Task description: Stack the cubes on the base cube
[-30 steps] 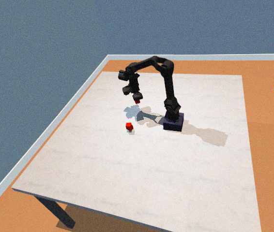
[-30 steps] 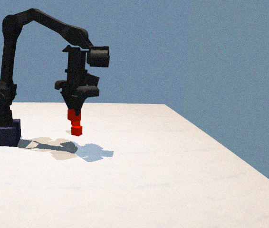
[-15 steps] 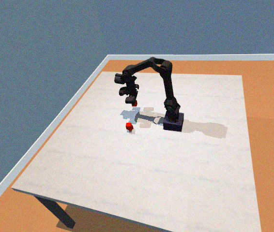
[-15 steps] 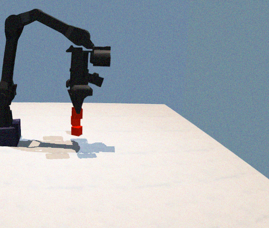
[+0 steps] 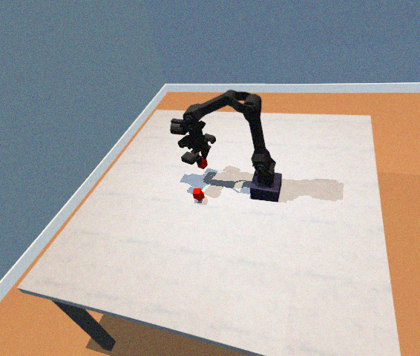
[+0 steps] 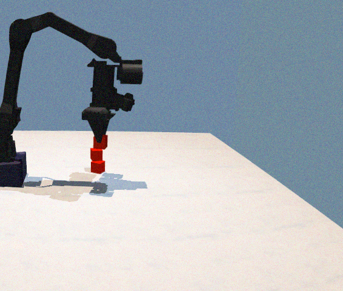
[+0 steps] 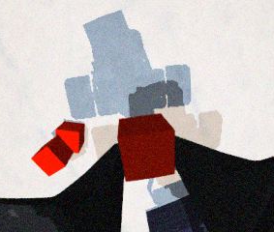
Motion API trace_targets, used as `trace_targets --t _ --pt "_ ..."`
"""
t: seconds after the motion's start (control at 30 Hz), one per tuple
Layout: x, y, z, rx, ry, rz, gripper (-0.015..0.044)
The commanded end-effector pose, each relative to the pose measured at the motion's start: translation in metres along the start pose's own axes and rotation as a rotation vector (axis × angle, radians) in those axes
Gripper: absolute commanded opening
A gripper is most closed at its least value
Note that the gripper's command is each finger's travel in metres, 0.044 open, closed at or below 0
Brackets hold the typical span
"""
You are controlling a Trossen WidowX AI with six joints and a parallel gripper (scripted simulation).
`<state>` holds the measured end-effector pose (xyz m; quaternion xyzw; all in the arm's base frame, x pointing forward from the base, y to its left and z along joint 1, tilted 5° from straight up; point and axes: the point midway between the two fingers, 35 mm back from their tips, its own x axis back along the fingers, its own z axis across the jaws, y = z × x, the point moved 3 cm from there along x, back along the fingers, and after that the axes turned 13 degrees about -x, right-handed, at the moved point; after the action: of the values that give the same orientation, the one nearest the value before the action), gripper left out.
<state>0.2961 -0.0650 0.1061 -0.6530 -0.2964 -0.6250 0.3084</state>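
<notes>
The red base cube (image 5: 201, 198) (image 6: 97, 167) (image 7: 72, 138) sits on the table. A loose red cube (image 5: 197, 191) (image 6: 96, 154) (image 7: 48, 160) rests on it, offset toward one corner, and looks level; part of the base cube's top shows beside it in the wrist view. My gripper (image 5: 202, 161) (image 6: 100, 139) (image 7: 145, 145) points down and is shut on the other loose red cube. This held cube is in the air, higher than the stack and off to its side, not touching it. In the exterior view it lines up above the stack, nearer that camera.
The arm's dark base block (image 5: 265, 188) (image 6: 3, 170) (image 7: 167, 217) stands on the pale table (image 5: 222, 276) (image 6: 196, 219), to the right of the stack in the top view. Shadows of the arm lie across the table near the stack.
</notes>
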Motion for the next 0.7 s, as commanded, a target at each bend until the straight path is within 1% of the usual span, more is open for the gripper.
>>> trace_targets --t 0.0,0.67 --pt "-0.002 -0.003 0.01 -0.11 0.002 0.005 0.0105" --pt "-0.006 -0.024 0.052 -0.664 0.003 0.011 0.0105"
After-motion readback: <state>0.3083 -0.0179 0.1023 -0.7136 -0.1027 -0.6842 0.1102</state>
